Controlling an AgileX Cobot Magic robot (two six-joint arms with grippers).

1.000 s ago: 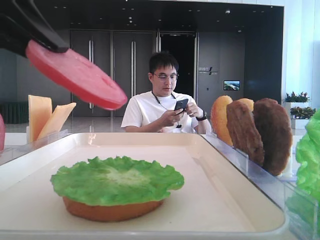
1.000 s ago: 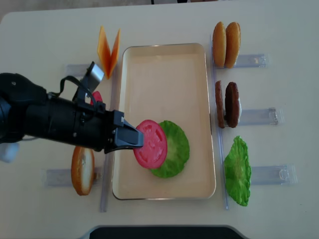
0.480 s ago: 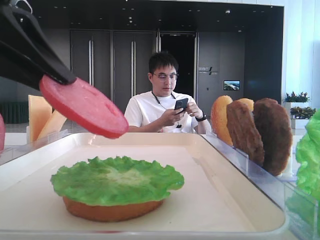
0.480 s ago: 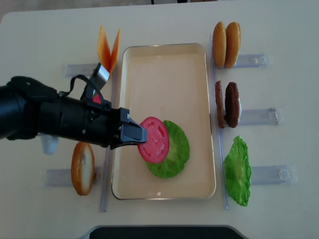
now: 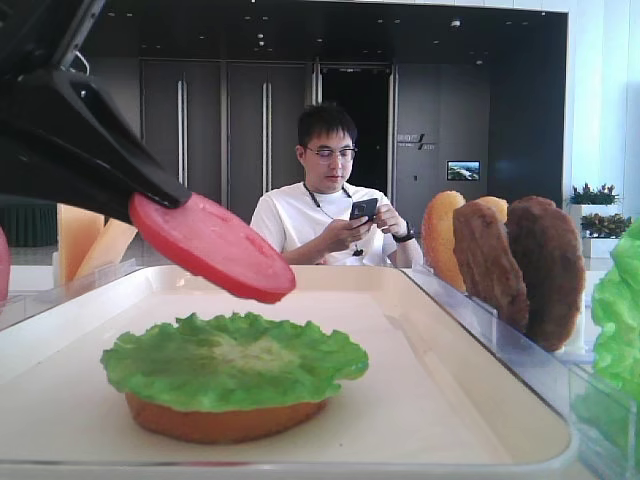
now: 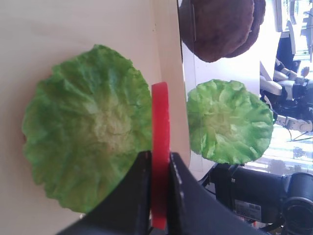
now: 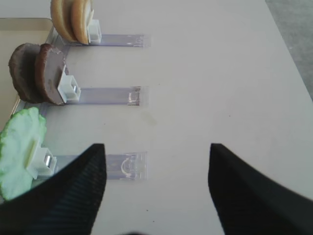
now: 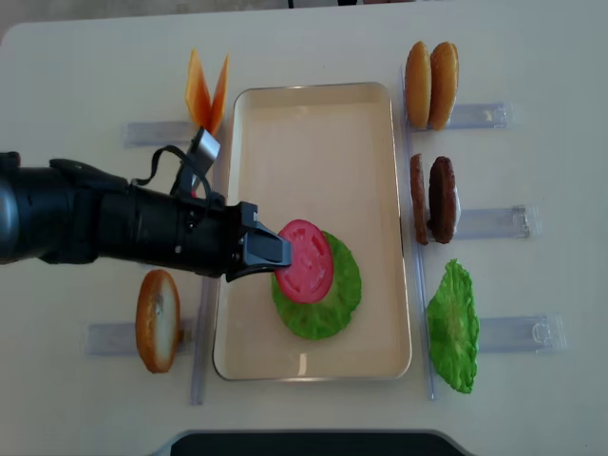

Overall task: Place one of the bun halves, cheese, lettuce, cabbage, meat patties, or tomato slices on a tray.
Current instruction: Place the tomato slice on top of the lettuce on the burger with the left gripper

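The left pincer (image 8: 277,258) is clamped on the edge of a tomato slice (image 8: 306,260) and holds it in the air above the tray (image 8: 313,104), over the lettuce (image 8: 332,304) that lies there. From the low front view the slice (image 5: 212,245) tilts, its far end lower, with a clear gap between it and the leaf (image 5: 232,358). That leaf rests on a bun half (image 5: 225,420) sitting on the tray floor near the front rim. The left wrist view shows the slice (image 6: 159,147) edge-on, pinched between the 2 dark fingers (image 6: 138,196), with the lettuce (image 6: 85,149) spread beneath.

The right pincer (image 7: 154,188) hangs over bare counter (image 7: 205,63) with its 2 fingers spread wide and nothing between them.

On the counter right of the tray, clear holders carry 2 bun halves (image 8: 430,85) standing on edge, then 2 meat patties (image 8: 433,199), then another lettuce leaf (image 8: 452,326). Left of the tray, 2 cheese slices (image 8: 206,91) lean apart in a V, and 1 more bun half (image 8: 158,319) stands on edge near the front left. A second tomato slice is mostly hidden behind the arm.

Beyond the counter a man in a white shirt (image 5: 325,215) sits looking at a phone.
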